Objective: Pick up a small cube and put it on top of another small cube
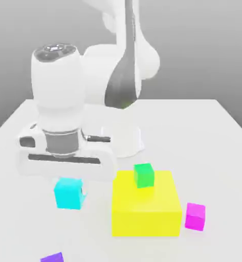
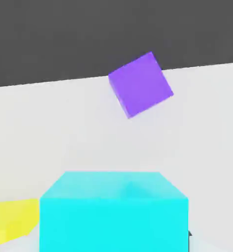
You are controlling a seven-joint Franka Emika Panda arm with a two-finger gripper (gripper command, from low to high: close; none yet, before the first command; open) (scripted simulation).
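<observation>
Cyan small cube (image 1: 68, 193) hangs clenched in the end effector (image 1: 67, 190), raised off the table (image 1: 215, 133) for stacking, probably onto the green cube (image 1: 143, 175).

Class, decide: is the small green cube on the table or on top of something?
On top: the green cube rests on the big yellow block's upper face, near its far edge.

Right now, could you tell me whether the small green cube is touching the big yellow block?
Touching. In the exterior view the small green cube rests directly on the top face of the big yellow block, near its far edge, with no gap beneath it.
</observation>
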